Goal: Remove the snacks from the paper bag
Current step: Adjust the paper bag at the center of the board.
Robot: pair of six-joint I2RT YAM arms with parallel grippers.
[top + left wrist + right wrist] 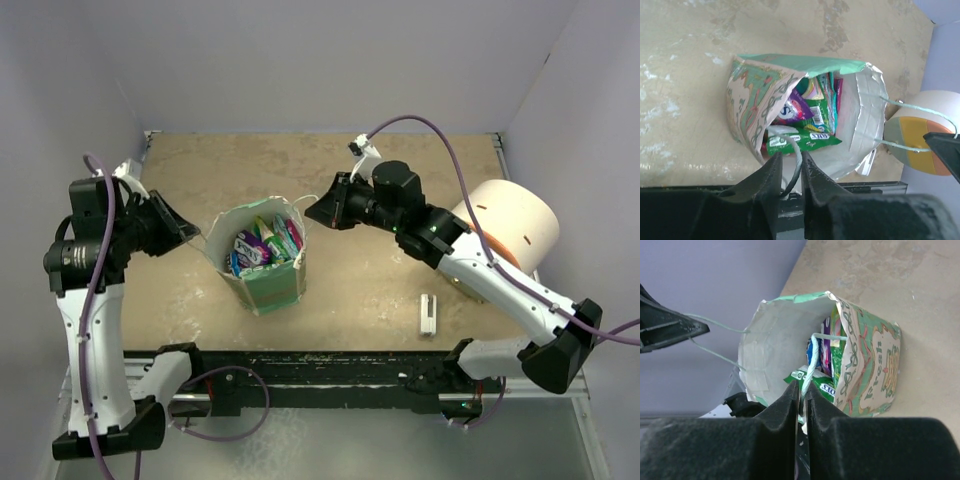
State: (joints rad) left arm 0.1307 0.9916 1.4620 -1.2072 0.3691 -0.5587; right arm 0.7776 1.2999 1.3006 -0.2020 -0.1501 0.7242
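- The paper bag (270, 285) stands upright on the bench (380, 290), a little left of the middle and closer to the near edge than the far one, mouth wide open.
- The snacks (262, 245) are all inside it, glossy packets packed on end. The left wrist view shows a green packet (805, 140) with white lettering lying across the opening and a purple one (795, 107) behind it.
- The left gripper (193, 234) hangs just off the bag's left side, and one string handle (800, 162) curves loosely down between its fingers (771, 175).
- Those fingers stand slightly parted, the gap plainly wider than the string, so there's no pinch on that side.
- The right gripper (312, 212) sits at the bag's far right corner, level with the rim.
- The other string handle (810, 370) arches from the rim into the slit between its fingers (790, 400).
- The slit is very narrow, and I cannot tell whether the string is clamped or merely threaded through.
- Over at the right edge of the bench lies the big cream roll (510, 230), well apart from the bag.
- A small white stick (428, 313) lies near the near edge, right of the middle.
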